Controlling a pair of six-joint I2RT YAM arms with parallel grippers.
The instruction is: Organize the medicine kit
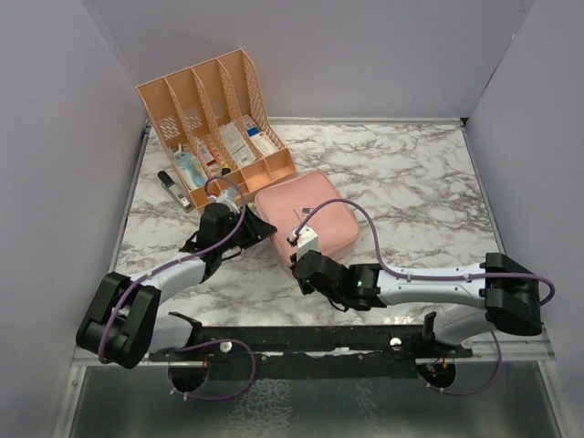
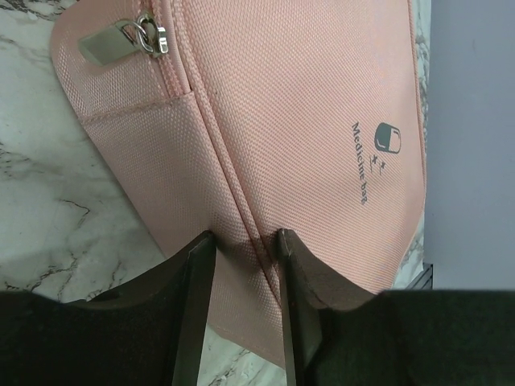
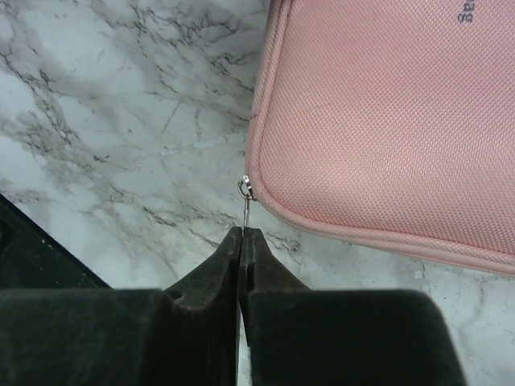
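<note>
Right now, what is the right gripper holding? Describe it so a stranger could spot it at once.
On the white marble tabletop, in front of the peach slotted organizer, lies a flat pink fabric zip case. At its rounded corner nearest the right gripper, a thin silver zipper pull juts from the seam. Unlike the other flat silver pull, it is pinched in that gripper.

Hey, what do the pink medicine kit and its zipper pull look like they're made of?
The medicine kit: woven synthetic fabric, probably nylon or polyester, matte; the weave grain shows. The zipper pull: likely metal, given its bright silvery sheen.
</note>
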